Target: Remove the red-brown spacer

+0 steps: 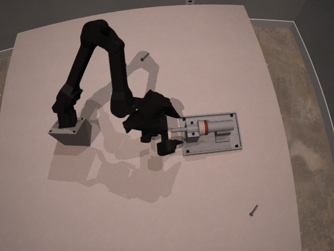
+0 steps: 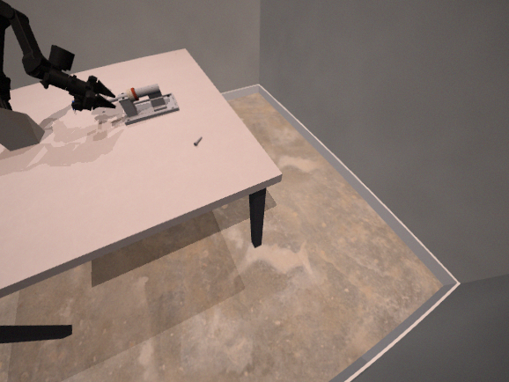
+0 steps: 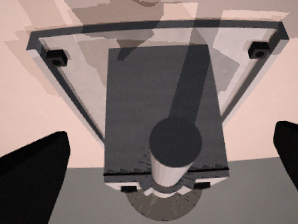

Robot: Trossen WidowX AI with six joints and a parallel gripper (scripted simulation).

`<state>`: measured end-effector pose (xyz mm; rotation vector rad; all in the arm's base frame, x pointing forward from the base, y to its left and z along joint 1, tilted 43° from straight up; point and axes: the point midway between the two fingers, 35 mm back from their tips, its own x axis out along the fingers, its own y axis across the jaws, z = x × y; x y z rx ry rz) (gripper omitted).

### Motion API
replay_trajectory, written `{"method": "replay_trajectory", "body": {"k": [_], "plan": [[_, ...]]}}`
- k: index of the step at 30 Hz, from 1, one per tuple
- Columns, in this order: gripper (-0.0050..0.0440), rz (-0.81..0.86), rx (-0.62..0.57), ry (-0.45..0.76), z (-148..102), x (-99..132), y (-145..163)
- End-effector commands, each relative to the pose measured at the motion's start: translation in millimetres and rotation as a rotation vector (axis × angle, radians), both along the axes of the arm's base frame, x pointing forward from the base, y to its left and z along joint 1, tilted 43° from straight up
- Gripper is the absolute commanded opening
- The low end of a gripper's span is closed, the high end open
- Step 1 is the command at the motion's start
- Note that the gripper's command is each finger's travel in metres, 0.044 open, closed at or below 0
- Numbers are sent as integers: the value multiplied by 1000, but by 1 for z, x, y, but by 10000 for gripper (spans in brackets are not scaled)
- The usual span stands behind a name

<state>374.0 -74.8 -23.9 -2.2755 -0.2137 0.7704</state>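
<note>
Shaft (image 1: 177, 129) lying level in its fixture, thin free end poking out to the left past a small support block (image 1: 190, 133), far end buried in the big housing block (image 1: 221, 125) on the right. Red-brown spacer (image 1: 205, 127) threaded on the shaft hard against the housing, with a pale spacer (image 1: 200, 128) just left of it; both seated, nothing dropped. All of it mounted on a grey base plate (image 1: 231, 146) near the middle of the pink bench (image 1: 202, 58), presumably fixed so that a pull slides only the shaft.

Claw (image 1: 174, 128) spread wide and gripping nothing, one black finger far of the shaft tip and one near, straddling the end without visible contact. In the wrist view, shaft end (image 3: 174, 143) dead centre between the dark fingers, lined up along the axis so that a straight pull backward should follow once clenched. Judged stage: approach done, grasp not yet made.

Two loose screws well apart from the work, one far left (image 1: 144, 56), one near right (image 1: 253, 210). Arm base (image 1: 70, 133) at the left of the bench
</note>
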Motion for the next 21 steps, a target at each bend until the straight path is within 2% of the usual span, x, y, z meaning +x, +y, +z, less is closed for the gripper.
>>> {"method": "replay_trajectory", "body": {"k": [1, 21], "plan": [[440, -5, 0, 3, -1, 0, -1], [440, -5, 0, 3, -9, 14, 5]]}}
